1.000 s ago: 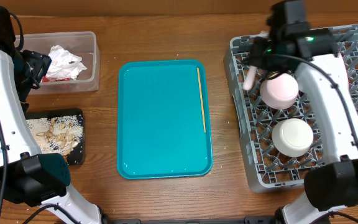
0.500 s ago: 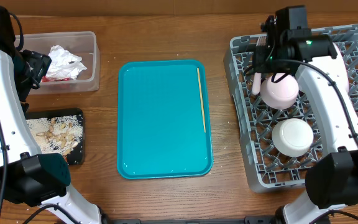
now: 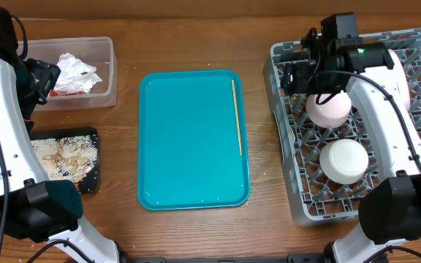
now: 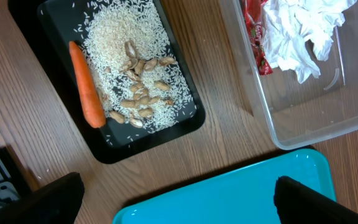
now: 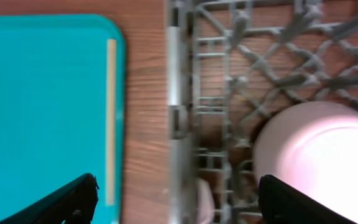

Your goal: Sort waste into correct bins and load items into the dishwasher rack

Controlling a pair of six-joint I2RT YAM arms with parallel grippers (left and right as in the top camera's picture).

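Right pincer (image 3: 297,76) just let go. 1 s ago it carried a slim white piece over the left edge of the dishwasher rack (image 3: 284,157), and 0.5 s ago that piece hung upright by the pink-lit bowl (image 3: 328,107). Now the jaws are wide and empty. The wrist view shows the slim white piece (image 5: 204,201), probably the fork, down in the grid just inside the rack wall, beside that bowl. I can't tell if it's seated or just leaning.

- Rack so far: 2 upturned bowls, the second (image 3: 343,160) nearer you, a pinkish dish partly hidden by the right arm, plus this piece.
- Still to load: the wooden stick (image 3: 236,117), lying lengthwise along the right side of the teal tray (image 3: 192,146). It's the only thing on that tray, and it also shows in the right wrist view, close to the rack's left wall. My call is it's your next pick. It's thin and flat on the tray, so expect a fiddly grasp.
- Left pincer (image 4: 182,202): wide, empty, above the counter (image 3: 262,234) between the bins and the teal tray.
- Waste looks sorted: napkins (image 3: 75,71) and red wrapper (image 4: 253,31) are in the clear tub (image 3: 102,93), carrot (image 4: 86,84) and rice (image 4: 126,37) in the black tray (image 4: 188,118).
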